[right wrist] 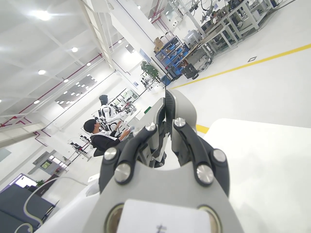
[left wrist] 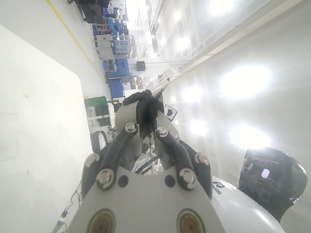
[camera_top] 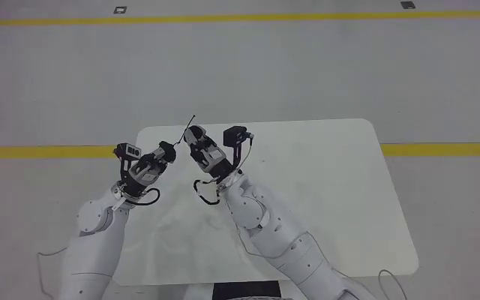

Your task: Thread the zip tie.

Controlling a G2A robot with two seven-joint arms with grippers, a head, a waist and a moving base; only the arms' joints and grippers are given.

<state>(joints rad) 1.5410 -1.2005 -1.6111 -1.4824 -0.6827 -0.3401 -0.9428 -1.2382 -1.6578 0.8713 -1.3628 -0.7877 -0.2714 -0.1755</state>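
A thin black zip tie (camera_top: pixel 187 129) sticks up and away between the two grippers, above the far left part of the white table (camera_top: pixel 322 195). My left gripper (camera_top: pixel 171 150) is shut, and a slim strip of the zip tie (left wrist: pixel 162 88) pokes out past its dark fingertips (left wrist: pixel 136 98). My right gripper (camera_top: pixel 192 135) hangs just beside it, almost touching. In the right wrist view my right gripper (right wrist: pixel 166 93) is shut on the zip tie (right wrist: pixel 165 83), seen edge-on between the fingers. Where the tie's head lies is hidden.
Both arms hover over the table's far left corner (camera_top: pixel 154 133). The bare tabletop (right wrist: pixel 255 151) stretches to the right and toward the near edge. A yellow floor line (camera_top: pixel 427 149) runs behind the table.
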